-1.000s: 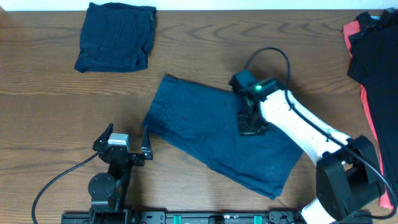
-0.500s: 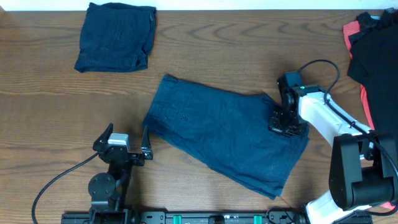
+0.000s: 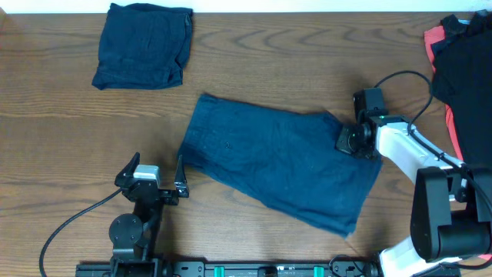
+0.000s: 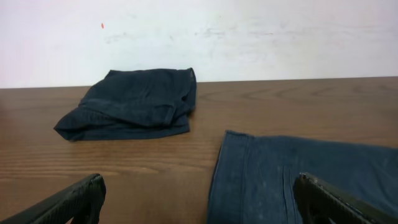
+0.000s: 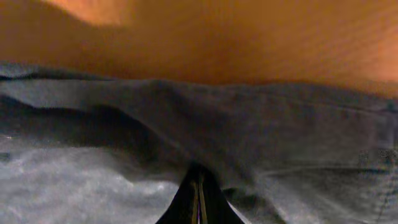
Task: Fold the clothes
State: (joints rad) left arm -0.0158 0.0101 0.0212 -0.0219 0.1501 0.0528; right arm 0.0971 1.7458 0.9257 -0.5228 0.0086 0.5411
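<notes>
Table (image 3: pixel 61 138): brown wood, bare at the near left and far middle.
Left gripper (image 3: pixel 154 173): at the near edge, fingers wide apart, holding nothing; the shorts' left edge lies just beside it.
Shorts (image 3: pixel 277 165): navy, one pair, spread flat and slanted mid-table.
Right gripper (image 3: pixel 350 141): on the shorts' right edge, fingers together, cloth pinched into a ridge at the tips.
Pile (image 3: pixel 461 69): red and black garments at the right edge, apart from the shorts.
Bundle (image 3: pixel 144 46): one folded navy square, far left, well apart from the shorts.
Wall (image 4: pixel 249 31): white, behind the far edge.
</notes>
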